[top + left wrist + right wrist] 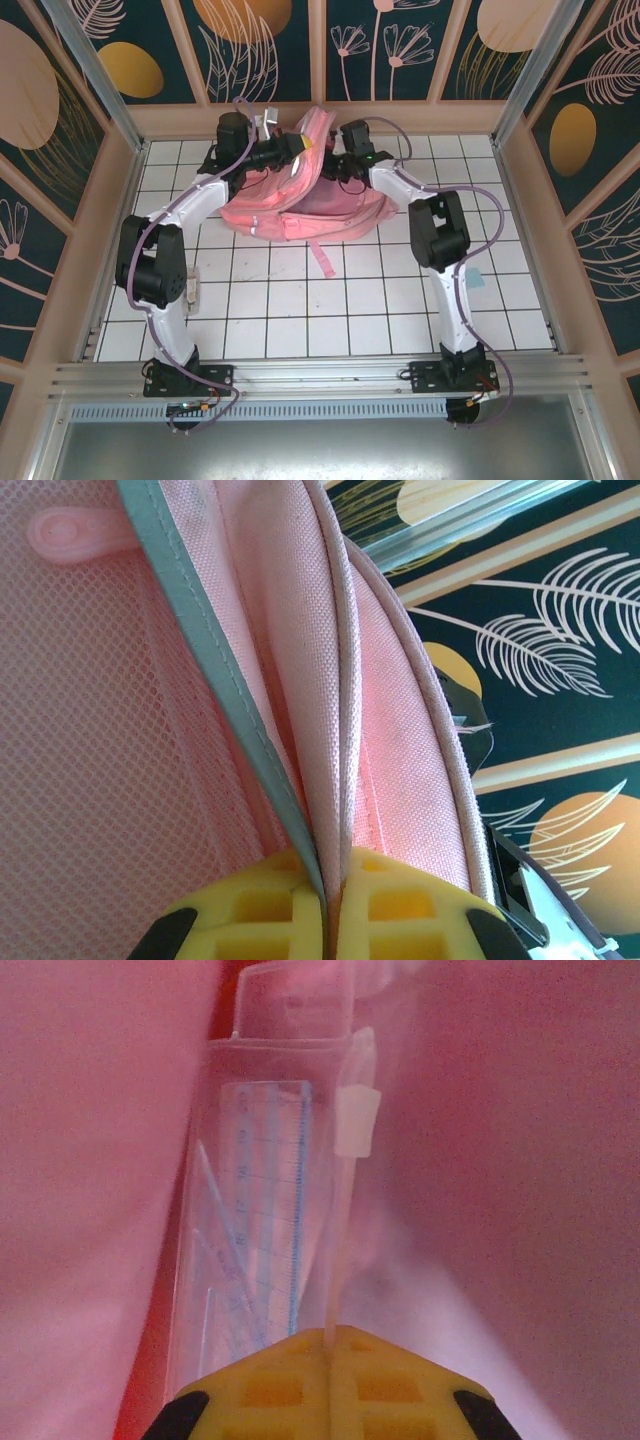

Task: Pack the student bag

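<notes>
The student bag, pink with silver strips, lies at the back middle of the white tiled table, its top edge lifted. My left gripper is shut on that raised edge; in the left wrist view the yellow pads pinch folded pink fabric and a grey-trimmed seam. My right gripper reaches into the bag's mouth. Inside the pink lining it is shut on the edge of a clear plastic pouch holding a ruler and set squares.
A loose pink strap trails from the bag toward the near side. Wooden frame rails and patterned walls close in the table at the back and sides. A small pale blue scrap lies on the tiles by the right arm.
</notes>
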Robot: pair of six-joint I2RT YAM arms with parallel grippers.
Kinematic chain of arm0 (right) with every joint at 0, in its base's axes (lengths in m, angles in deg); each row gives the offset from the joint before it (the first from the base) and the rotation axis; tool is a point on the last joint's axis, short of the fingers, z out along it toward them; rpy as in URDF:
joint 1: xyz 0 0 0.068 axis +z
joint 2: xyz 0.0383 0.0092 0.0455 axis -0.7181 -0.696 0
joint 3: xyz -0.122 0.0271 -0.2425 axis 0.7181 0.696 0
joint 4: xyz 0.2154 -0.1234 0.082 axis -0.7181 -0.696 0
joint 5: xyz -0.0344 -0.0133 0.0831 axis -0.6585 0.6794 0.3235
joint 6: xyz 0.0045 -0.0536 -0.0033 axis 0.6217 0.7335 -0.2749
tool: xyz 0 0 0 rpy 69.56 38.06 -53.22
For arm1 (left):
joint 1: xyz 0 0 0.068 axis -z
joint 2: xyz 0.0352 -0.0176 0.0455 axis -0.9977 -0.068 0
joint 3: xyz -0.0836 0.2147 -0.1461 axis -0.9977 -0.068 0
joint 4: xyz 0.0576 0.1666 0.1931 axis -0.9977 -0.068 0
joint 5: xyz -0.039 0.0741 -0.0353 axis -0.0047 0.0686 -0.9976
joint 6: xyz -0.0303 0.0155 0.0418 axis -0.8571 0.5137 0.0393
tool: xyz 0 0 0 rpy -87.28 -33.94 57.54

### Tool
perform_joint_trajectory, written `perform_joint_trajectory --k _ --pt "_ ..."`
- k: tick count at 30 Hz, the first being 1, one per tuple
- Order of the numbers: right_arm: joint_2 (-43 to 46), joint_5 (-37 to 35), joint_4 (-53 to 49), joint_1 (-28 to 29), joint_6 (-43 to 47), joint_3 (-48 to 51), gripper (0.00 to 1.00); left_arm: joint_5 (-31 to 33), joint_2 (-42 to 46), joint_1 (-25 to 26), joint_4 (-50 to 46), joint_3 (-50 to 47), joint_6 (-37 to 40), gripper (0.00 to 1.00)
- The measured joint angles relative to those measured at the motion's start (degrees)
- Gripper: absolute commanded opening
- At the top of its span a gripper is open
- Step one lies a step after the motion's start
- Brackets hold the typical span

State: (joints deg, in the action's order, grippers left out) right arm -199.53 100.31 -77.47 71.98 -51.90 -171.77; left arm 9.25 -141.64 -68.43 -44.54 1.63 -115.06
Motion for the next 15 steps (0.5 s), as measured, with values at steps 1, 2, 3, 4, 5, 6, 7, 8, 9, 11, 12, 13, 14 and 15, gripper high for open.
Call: perform_joint_trajectory --k 1,2,3,4,5,6,7,8,9,11,12,13,14,15 --pt "-0.9 0.3 -0.7 0.3 0.5 -1.6 0.00 -0.3 0.0 0.0 0.0 0.0 0.0 0.00" --pt "-1.7 0.5 -1.1 0.5 1.0 -3.1 0.00 -0.5 0.0 0.0 0.0 0.0 0.0 0.00" --pt "-2.6 1.0 -1.6 0.5 1.4 -4.6 0.00 -0.6 0.0 0.0 0.0 0.0 0.0 0.00" --pt "-3.5 1.6 -1.9 0.7 1.6 -6.1 0.00 -0.7 0.0 0.0 0.0 0.0 0.0 0.00" --pt "-4.2 2.2 -2.0 0.7 1.8 -7.0 0.00 -0.7 0.0 0.0 0.0 0.0 0.0 0.00" --pt "-4.7 2.7 -2.0 0.7 1.8 -7.4 0.00 -0.7 0.0 0.0 0.0 0.0 0.0 0.00" --pt "-5.0 3.0 -2.0 0.7 1.8 -7.5 0.03 -0.7 0.0 0.0 0.0 0.0 0.0 0.00" --pt "-5.0 3.1 -2.3 0.7 1.8 -7.5 0.10 -0.7 0.0 0.0 0.0 0.0 0.0 0.00" --pt "-5.0 3.1 -2.5 0.7 1.8 -7.4 0.19 -0.6 0.0 0.0 0.0 0.0 0.0 0.00" --pt "-4.5 2.8 -2.1 0.5 2.5 -5.9 0.38 -0.4 0.0 0.0 0.0 0.0 0.0 0.00" --pt "-3.6 2.6 -1.7 0.5 2.8 -4.2 0.44 -0.3 0.0 0.0 0.0 0.0 0.0 0.00" --pt "-2.2 2.2 -1.4 0.4 3.0 -1.7 0.50 -0.2 0.0 0.0 0.0 0.0 0.0 0.00" --pt "-0.3 1.7 -1.0 0.2 3.0 1.7 0.55 -0.1 0.0 0.0 0.0 0.0 0.0 0.00" --pt "1.8 1.1 -0.9 -0.1 3.1 4.9 0.57 0.0 0.0 0.0 0.1 0.0 -0.1 0.00"
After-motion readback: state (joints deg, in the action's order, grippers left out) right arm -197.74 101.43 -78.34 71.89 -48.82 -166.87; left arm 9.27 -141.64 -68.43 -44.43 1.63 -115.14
